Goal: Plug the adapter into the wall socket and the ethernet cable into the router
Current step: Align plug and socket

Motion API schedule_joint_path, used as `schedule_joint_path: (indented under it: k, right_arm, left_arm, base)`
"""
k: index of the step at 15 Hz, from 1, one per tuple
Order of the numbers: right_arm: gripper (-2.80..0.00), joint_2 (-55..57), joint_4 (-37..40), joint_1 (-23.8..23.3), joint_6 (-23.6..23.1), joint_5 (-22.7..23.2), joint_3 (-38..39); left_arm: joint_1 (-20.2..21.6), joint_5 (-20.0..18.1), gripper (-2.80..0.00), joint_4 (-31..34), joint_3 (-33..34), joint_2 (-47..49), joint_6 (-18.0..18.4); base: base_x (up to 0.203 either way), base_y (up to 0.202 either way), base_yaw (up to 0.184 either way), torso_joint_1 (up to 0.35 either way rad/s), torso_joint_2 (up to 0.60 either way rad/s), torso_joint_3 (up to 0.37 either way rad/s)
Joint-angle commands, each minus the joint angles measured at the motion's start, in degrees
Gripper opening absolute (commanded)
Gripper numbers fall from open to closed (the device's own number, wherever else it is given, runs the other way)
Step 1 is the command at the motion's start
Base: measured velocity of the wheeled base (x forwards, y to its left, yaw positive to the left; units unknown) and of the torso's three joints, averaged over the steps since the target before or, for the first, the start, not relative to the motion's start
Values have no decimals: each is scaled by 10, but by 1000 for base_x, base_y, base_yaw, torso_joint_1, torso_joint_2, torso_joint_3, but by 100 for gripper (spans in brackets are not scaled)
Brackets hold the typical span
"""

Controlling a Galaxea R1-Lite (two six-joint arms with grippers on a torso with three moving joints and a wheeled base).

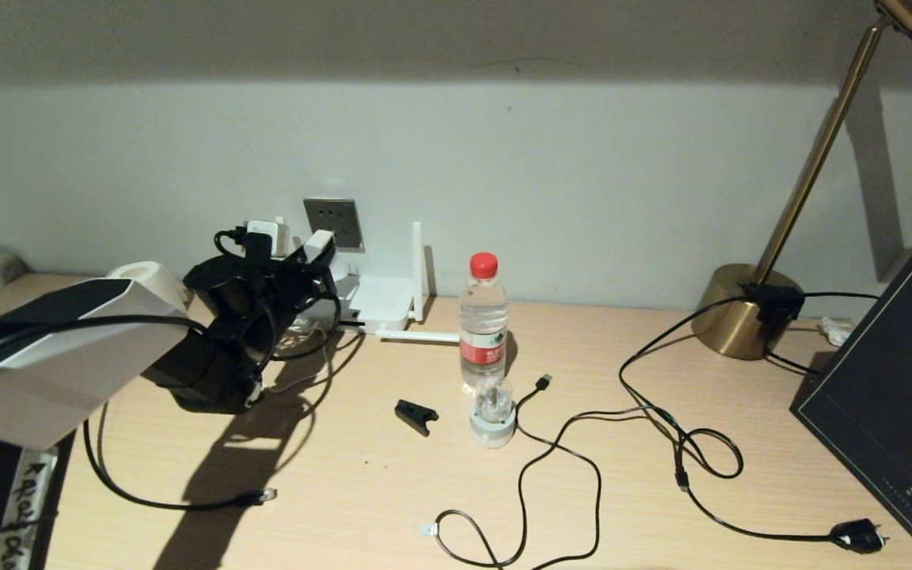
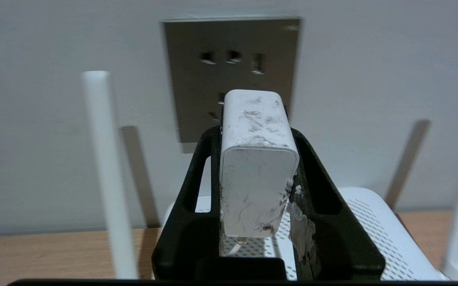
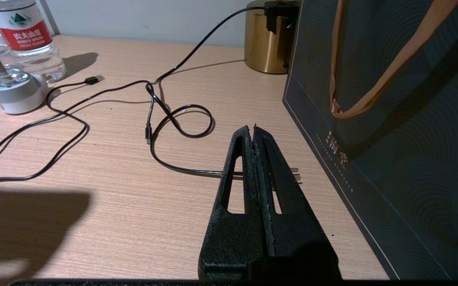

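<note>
My left gripper (image 1: 309, 257) is shut on the adapter (image 2: 257, 178), a scuffed white cube whose thin white cord leaves from its underside. It holds the adapter level, close in front of the lower holes of the grey wall socket (image 2: 197, 99); I cannot tell whether they touch. The white router (image 2: 372, 222) lies below it against the wall, with two antennas (image 2: 101, 159) upright. The ethernet cable's clear plug (image 1: 266, 495) lies on the desk at the front left. My right gripper (image 3: 253, 129) is shut on nothing, low over the desk beside a dark bag.
A water bottle (image 1: 484, 317), a small glass bulb on a white base (image 1: 492, 412) and a black clip (image 1: 415, 416) stand mid-desk. Black cords loop to a USB plug (image 1: 543, 381) and a mains plug (image 1: 860, 537). A brass lamp base (image 1: 745, 313) and the dark bag (image 1: 891, 396) fill the right side.
</note>
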Motion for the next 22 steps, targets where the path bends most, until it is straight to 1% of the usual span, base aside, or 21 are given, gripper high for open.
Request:
schedule_joint_path:
  k: [1, 8, 11, 15, 17, 18, 22]
  right_arm:
    - [-280, 0, -1, 0, 0, 0, 20]
    - [-280, 0, -1, 0, 0, 0, 20]
    - [-280, 0, -1, 0, 0, 0, 20]
    - [-280, 0, -1, 0, 0, 0, 20]
    - [-280, 0, -1, 0, 0, 0, 20]
    - [-280, 0, -1, 0, 0, 0, 20]
    - [-280, 0, -1, 0, 0, 0, 20]
  left_arm:
    - [1, 8, -280, -4, -5, -2, -10]
    - [6, 7, -280, -1, -5, -2, -12]
    - [5, 7, -280, 13, -8, -6, -12]
    - [5, 8, -280, 29, -29, -2, -13]
    - [4, 17, -280, 45, -52, -1, -19]
    - [1, 25, -280, 52, -55, -2, -20]
    - [-7, 29, -280, 55, -55, 0, -20]
  base:
    - [0, 0, 0, 0, 0, 0]
    - [0, 0, 0, 0, 0, 0]
    - [0, 0, 0, 0, 0, 0]
    - [0, 0, 0, 0, 0, 0]
    - [0, 0, 0, 0, 0, 0]
    - [0, 0, 0, 0, 0, 0]
    - [0, 0, 0, 0, 0, 0]
